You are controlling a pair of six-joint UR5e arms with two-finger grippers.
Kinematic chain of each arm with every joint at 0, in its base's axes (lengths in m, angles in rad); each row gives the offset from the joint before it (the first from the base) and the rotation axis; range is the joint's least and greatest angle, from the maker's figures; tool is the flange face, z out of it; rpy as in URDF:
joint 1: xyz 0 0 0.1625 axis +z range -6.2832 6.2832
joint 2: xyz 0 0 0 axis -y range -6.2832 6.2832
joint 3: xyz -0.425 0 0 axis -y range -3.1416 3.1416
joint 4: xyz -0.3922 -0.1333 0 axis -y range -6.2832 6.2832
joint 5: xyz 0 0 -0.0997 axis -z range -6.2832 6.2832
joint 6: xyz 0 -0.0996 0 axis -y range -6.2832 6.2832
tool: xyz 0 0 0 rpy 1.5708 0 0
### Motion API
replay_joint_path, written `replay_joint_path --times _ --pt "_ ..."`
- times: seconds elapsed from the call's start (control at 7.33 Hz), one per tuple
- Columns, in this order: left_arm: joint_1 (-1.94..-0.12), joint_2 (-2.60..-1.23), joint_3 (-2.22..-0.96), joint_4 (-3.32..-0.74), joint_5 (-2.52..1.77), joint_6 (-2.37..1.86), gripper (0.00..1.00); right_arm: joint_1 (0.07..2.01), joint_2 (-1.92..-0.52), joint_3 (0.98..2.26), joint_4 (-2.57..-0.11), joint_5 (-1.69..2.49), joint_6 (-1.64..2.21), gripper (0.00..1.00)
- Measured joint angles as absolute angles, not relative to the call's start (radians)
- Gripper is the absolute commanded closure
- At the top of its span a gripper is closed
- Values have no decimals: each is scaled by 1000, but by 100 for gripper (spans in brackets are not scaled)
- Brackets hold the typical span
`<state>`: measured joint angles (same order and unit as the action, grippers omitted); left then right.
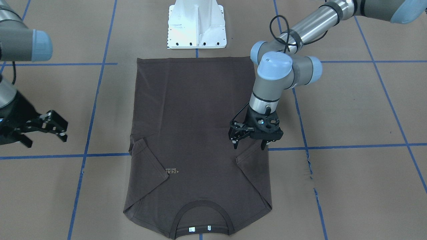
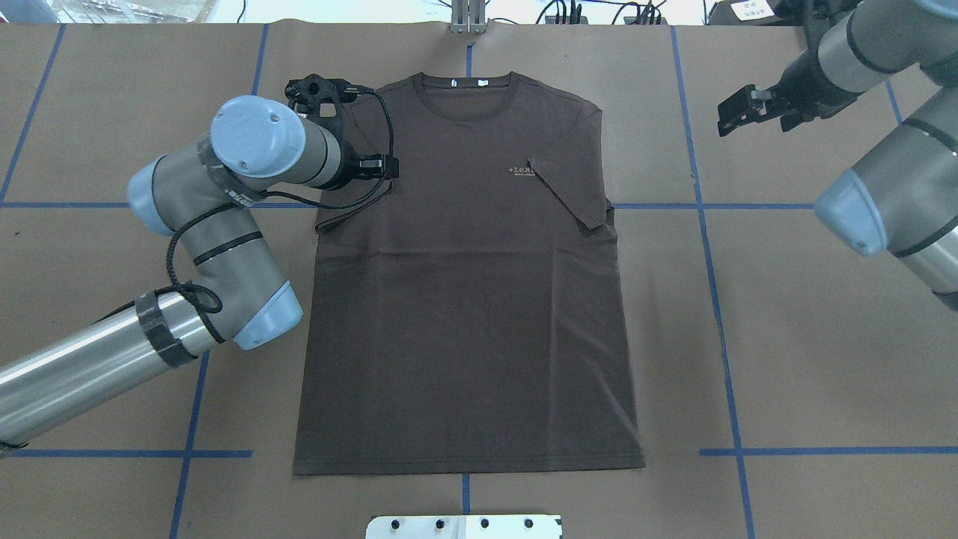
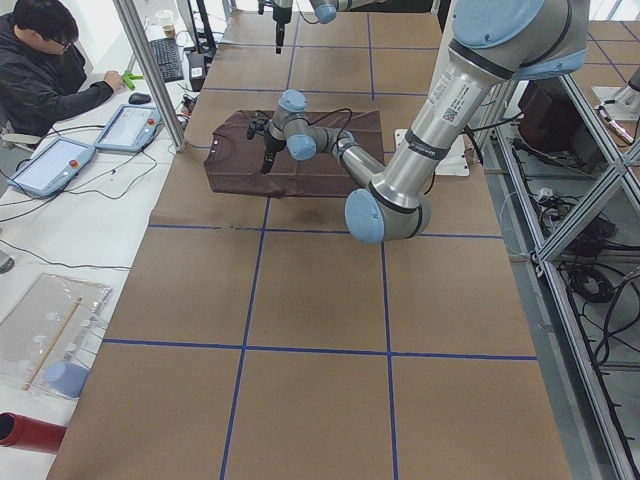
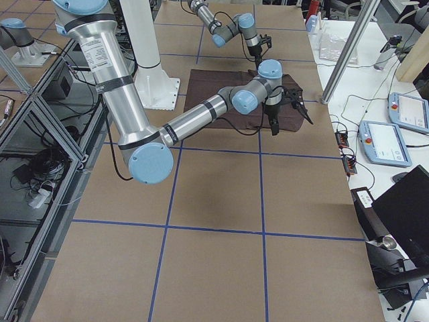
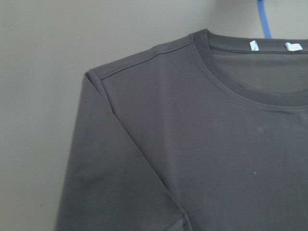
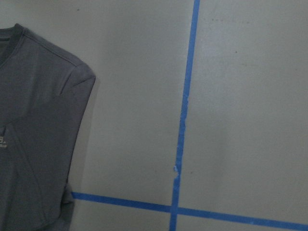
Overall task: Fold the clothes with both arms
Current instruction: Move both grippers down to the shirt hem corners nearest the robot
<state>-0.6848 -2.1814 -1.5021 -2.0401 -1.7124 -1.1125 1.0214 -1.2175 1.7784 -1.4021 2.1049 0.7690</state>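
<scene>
The dark grey-brown T-shirt (image 1: 200, 110) lies flat on the brown table, chest lettering up and collar (image 2: 465, 97) away from the robot. Both sleeves are folded inward onto the body. My left gripper (image 1: 249, 145) hangs just above the folded left sleeve (image 1: 253, 170), open, with nothing between its fingers. The left wrist view shows the shirt's shoulder and collar (image 5: 240, 86). My right gripper (image 1: 46, 140) is off the shirt, open and empty over bare table beyond the right sleeve (image 2: 572, 195). Only the shirt's edge (image 6: 38, 134) shows in the right wrist view.
The white base pedestal (image 1: 196, 26) stands just past the shirt's hem. Blue tape lines (image 2: 703, 206) cross the paper-covered table (image 2: 786, 337). In the exterior left view a person (image 3: 45, 70) sits at a side desk with tablets (image 3: 50, 165).
</scene>
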Motion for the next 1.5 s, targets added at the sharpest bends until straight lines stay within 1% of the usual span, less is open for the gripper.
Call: replay_joint_path --times 0.41,0.55,0.68,0.82,0.95,1.09,1.23,1.5 --pt "-602 -1992 -1762 -2044 -1739 -1129 0 726 -1347 2050 -1402 1910 1150 0" --pt "-560 -1939 -1821 -2045 -1737 -1166 0 599 -1385 2117 -1402 1812 1274 0" --pt "-512 -1887 -1872 -2045 -1729 -1221 0 470 -1421 2171 -1402 1704 1383 3" --pt "-456 -1828 -1929 -2044 -1719 -1267 15 355 -1460 2218 -1402 1606 1474 4" --pt "-392 -1761 -1984 -2043 -1697 -1325 32 270 -1487 2249 -1402 1531 1540 2" --pt "-311 -1706 -2023 -2041 -1655 -1412 43 223 -1501 2263 -1403 1491 1570 2" --pt "-225 -1675 -2041 -2024 -1607 -1518 47 201 -1506 2268 -1403 1472 1582 2" --pt "-113 -1660 -2050 -1966 -1561 -1666 47 190 -1509 2270 -1404 1462 1588 2"
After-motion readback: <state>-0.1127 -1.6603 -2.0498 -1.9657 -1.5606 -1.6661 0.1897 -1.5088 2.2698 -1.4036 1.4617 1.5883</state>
